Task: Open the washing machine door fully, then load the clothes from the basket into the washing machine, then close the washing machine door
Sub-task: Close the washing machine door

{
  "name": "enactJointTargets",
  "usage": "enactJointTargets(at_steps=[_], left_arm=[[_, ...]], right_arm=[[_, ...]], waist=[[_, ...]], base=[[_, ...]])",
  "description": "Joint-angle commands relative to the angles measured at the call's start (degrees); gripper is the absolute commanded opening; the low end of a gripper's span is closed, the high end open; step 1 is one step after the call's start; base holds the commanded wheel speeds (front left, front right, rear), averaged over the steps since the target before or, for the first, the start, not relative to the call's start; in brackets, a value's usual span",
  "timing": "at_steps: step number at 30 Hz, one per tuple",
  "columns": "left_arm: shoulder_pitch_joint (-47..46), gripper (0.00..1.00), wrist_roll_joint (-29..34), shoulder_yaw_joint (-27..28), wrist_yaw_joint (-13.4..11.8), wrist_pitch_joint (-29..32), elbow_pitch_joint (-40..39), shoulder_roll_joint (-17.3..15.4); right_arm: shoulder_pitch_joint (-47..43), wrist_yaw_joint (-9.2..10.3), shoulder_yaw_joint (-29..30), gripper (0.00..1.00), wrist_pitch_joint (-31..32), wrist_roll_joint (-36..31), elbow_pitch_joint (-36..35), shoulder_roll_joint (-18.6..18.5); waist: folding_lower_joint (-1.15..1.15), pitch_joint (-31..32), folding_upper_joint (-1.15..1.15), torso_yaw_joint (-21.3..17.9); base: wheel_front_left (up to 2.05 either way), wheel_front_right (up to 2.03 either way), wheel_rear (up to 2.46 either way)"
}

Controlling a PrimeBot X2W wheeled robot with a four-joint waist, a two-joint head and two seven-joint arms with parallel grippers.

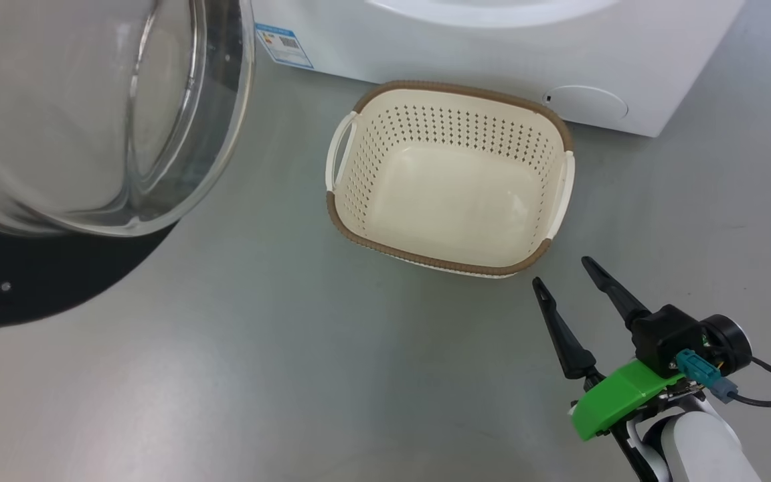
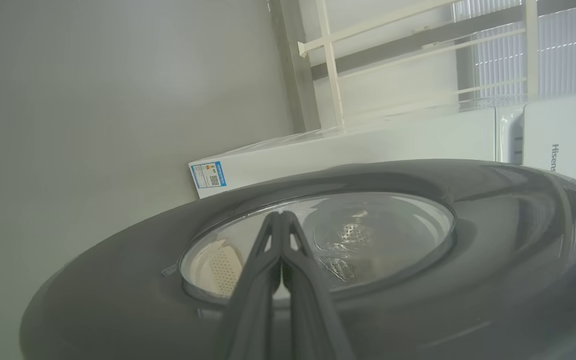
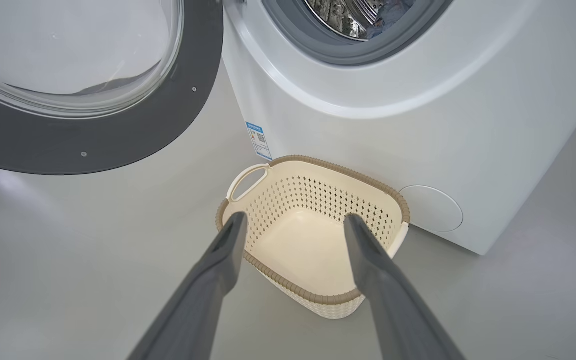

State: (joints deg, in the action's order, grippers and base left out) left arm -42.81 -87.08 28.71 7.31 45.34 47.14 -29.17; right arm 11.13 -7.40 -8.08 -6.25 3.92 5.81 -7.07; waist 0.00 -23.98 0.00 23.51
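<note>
You see the washing machine door (image 1: 24, 281) open at left, basket (image 1: 452, 124) empty on floor (image 1: 225, 375) before the washing machine (image 1: 492, 53). L gripper (image 2: 281, 216) jaws clenched by door glass; R gripper (image 1: 563, 271) jaws released near basket.

Soft even light, hazy left-wrist view

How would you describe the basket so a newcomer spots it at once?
Find the big white washing machine. On the grey floor just in front of it sits the basket. It alone is cream and perforated, with a brown woven-look rim.
</note>
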Motion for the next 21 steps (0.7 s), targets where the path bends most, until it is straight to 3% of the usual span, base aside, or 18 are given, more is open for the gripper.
enactJointTargets(at_steps=[1, 21], left_arm=[[2.4, 0.0, 0.2, -0.2, 0.2, 1.9, -2.9, -3.2], [12.1, 0.0, -7.2, -0.2, 0.2, 17.2, -21.5, 4.1]], right_arm=[[1.1, -0.09, -1.5, 1.0, -0.8, 1.0, -0.8, 1.0], [1.8, -0.09, -1.6, 1.0, -4.7, 2.3, 4.2, 2.9]], waist=[[0.0, 0.5, 0.0, -0.3], [0.0, 4.3, 0.0, -2.5]], base=[[0.0, 0.0, 0.0], [0.0, 0.0, 0.0]])
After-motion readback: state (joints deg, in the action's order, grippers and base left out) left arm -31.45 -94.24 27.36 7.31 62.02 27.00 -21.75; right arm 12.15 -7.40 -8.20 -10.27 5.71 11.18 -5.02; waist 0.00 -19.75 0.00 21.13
